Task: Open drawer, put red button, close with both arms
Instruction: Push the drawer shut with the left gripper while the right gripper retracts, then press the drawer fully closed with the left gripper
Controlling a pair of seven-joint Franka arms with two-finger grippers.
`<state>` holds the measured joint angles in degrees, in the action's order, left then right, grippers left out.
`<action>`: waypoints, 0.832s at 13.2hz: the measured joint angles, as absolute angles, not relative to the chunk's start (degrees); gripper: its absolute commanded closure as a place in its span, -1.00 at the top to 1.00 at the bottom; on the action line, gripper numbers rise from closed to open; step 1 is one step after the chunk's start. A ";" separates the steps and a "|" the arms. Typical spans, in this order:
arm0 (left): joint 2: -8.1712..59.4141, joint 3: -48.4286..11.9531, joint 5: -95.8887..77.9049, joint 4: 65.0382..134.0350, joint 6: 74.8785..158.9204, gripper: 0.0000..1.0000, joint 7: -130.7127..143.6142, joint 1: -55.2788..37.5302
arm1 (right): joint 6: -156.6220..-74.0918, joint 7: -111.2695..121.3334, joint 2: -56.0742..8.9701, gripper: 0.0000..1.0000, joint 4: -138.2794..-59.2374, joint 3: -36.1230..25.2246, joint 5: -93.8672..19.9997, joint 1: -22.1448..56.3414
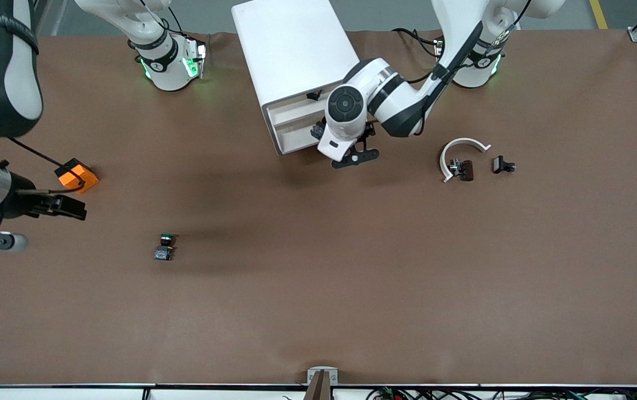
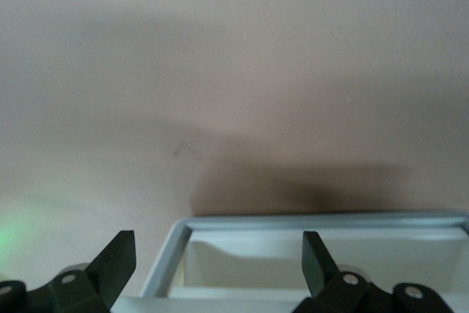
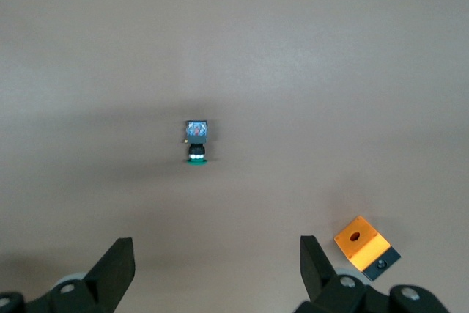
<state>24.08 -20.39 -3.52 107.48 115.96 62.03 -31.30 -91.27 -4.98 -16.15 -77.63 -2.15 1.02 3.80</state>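
Observation:
The white cabinet (image 1: 296,50) stands between the arm bases. My left gripper (image 1: 346,138) hangs over its front, fingers open and empty. In the left wrist view this gripper (image 2: 218,238) is over an open white drawer (image 2: 308,219). The part of the drawer's inside that shows is empty. No red cap shows anywhere. A small blue-grey bit (image 1: 316,131) peeks out beside the left hand at the cabinet front. My right gripper (image 1: 71,206) moves open and empty over the table at the right arm's end. It is also open in the right wrist view (image 3: 216,243).
A green-capped button (image 1: 165,240) (image 3: 195,157) lies on its side on the brown table. An orange block (image 1: 76,175) (image 3: 365,245) sits by the right gripper. A white curved piece (image 1: 460,150) and a small black part (image 1: 502,165) lie toward the left arm's end.

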 measured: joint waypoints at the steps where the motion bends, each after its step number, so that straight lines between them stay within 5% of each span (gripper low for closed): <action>1: 24.07 -21.27 -3.65 107.44 115.83 1.00 62.85 -31.31 | -91.27 -4.77 -13.57 1.00 -79.64 -2.07 1.03 3.80; 11: 23.98 -26.52 -4.59 107.13 113.34 1.00 67.12 -31.26 | -91.97 1.62 3.68 1.00 -95.23 -2.23 1.06 -2.09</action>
